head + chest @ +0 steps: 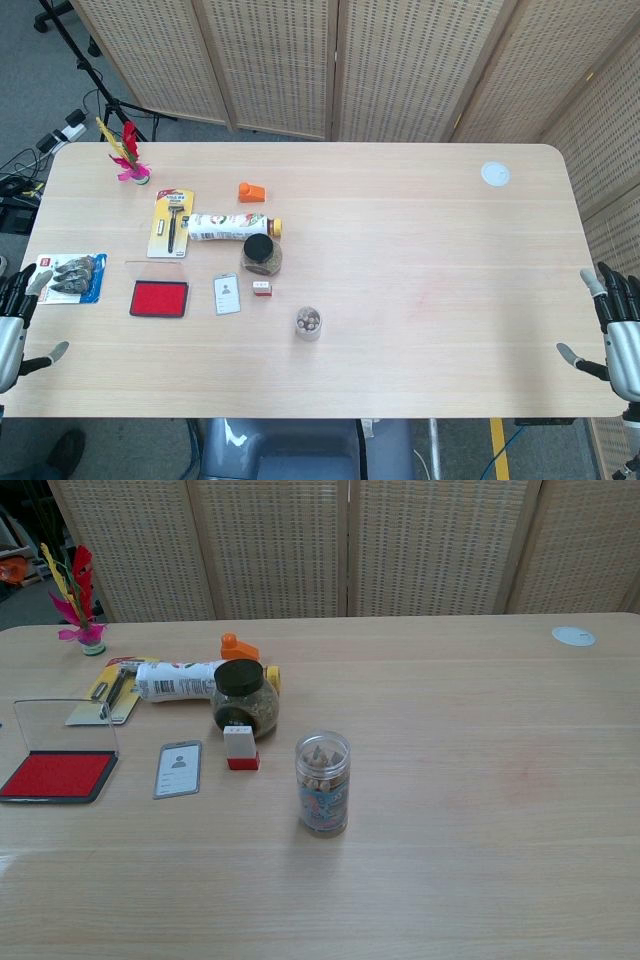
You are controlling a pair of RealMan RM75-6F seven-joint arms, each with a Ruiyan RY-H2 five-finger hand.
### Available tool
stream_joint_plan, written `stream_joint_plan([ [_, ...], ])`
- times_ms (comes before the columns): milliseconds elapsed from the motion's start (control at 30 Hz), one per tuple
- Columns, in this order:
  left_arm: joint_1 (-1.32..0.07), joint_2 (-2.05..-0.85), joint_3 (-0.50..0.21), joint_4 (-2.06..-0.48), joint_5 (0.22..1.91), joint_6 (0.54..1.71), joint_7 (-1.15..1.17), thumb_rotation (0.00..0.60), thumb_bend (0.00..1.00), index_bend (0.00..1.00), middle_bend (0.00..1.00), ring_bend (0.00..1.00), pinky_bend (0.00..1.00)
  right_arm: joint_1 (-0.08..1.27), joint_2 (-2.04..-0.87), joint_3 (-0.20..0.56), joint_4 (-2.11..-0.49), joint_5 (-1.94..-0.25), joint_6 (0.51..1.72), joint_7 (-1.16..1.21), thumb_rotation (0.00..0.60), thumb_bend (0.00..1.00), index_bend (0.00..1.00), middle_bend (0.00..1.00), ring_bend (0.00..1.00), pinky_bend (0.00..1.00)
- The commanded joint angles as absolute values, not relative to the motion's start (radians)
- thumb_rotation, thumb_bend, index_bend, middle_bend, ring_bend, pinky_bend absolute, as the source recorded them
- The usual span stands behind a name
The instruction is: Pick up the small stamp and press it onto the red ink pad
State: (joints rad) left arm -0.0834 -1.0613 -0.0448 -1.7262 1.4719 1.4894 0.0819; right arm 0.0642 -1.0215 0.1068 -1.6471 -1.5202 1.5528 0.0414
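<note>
Standing unlabelled, stamp (240,748) near ink pad (56,776).

The small stamp (240,747) is standing on the table (480,810) just at 6 o'clock of the jar (245,699), with the card (179,768) lying at its 9 o'clock and the ink pad (57,775) lying further out at 9 o'clock. The clear tube (323,782) is standing at 4 o'clock of the small stamp, and the bottle (180,679) is lying at 10 o'clock of the jar.
</note>
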Motion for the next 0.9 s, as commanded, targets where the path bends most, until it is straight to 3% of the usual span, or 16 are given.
stream_joint_plan([
  [33, -0.083, -1.061, -0.045, -1.728, 1.472, 1.489, 0.081, 0.600, 0.15, 0.00, 0.00, 0.00, 0.00, 0.065, -1.020, 0.106, -1.647, -1.521, 1.551, 0.046, 0.600, 0.00, 0.01, 0.00, 0.00, 0.00],
  [400, -0.086, -1.059, -0.043, -1.724, 1.476, 1.482, 0.081, 0.600, 0.16, 0.00, 0.00, 0.00, 0.00, 0.065, -1.020, 0.106, -1.647, -1.525, 1.554, 0.064, 0.600, 0.00, 0.01, 0.00, 0.00, 0.00],
  [433, -0.088, -1.059, -0.042, -1.723, 1.475, 1.479, 0.082, 0.600, 0.16, 0.00, 0.01, 0.07, 0.01, 0.065, -1.021, 0.106, -1.647, -1.525, 1.554, 0.065, 0.600, 0.00, 0.01, 0.00, 0.00, 0.00],
  [500, -0.095, -1.063, -0.043, -1.717, 1.479, 1.468, 0.072, 0.600, 0.16, 0.00, 0.22, 0.37, 0.21, 0.066, -1.021, 0.106, -1.648, -1.523, 1.552, 0.066, 0.600, 0.00, 0.01, 0.00, 0.00, 0.00],
  [567, -0.107, -1.076, -0.043, -1.703, 1.484, 1.450, 0.046, 0.600, 0.16, 0.00, 0.62, 0.77, 0.67, 0.066, -1.020, 0.107, -1.650, -1.522, 1.551, 0.068, 0.600, 0.00, 0.01, 0.00, 0.00, 0.00],
  [633, -0.117, -1.093, -0.044, -1.686, 1.489, 1.436, 0.023, 0.600, 0.16, 0.00, 0.80, 0.91, 0.89, 0.065, -1.019, 0.107, -1.651, -1.522, 1.553, 0.072, 0.600, 0.00, 0.01, 0.00, 0.00, 0.00],
  [733, -0.141, -1.147, -0.052, -1.639, 1.508, 1.425, 0.007, 0.600, 0.17, 0.00, 0.92, 0.99, 0.96, 0.064, -1.018, 0.107, -1.650, -1.523, 1.555, 0.082, 0.600, 0.00, 0.01, 0.00, 0.00, 0.00],
  [900, -0.221, -1.170, -0.068, -1.656, 1.493, 1.301, -0.050, 0.600, 0.23, 0.00, 0.97, 1.00, 0.98, 0.071, -1.009, 0.112, -1.645, -1.508, 1.537, 0.114, 0.600, 0.00, 0.01, 0.00, 0.00, 0.00],
])
